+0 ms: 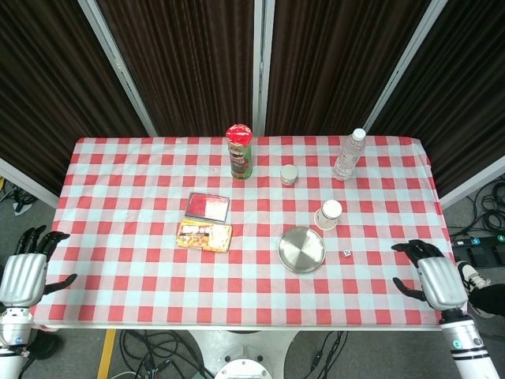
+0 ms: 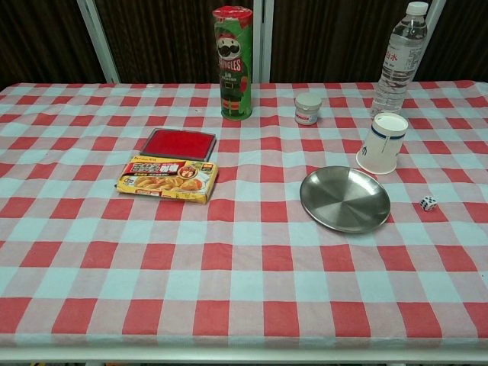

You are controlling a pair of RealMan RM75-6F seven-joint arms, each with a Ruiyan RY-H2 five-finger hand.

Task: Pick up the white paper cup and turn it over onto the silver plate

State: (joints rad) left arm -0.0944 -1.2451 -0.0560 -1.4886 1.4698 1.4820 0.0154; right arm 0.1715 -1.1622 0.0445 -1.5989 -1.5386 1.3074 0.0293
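Note:
The white paper cup (image 1: 329, 214) (image 2: 381, 142) stands upside down, mouth down, just behind and to the right of the silver plate (image 1: 301, 249) (image 2: 345, 199). In the head view my right hand (image 1: 432, 279) hovers over the table's front right corner, fingers spread and empty, well to the right of the cup. My left hand (image 1: 24, 274) hangs off the table's left edge, fingers apart and holding nothing. Neither hand shows in the chest view.
A Pringles can (image 1: 240, 151), a small white jar (image 1: 289, 174) and a water bottle (image 1: 348, 155) stand along the back. A red box (image 1: 207, 207) and a snack packet (image 1: 204, 235) lie left of the plate. A small die (image 1: 346, 253) sits right of it.

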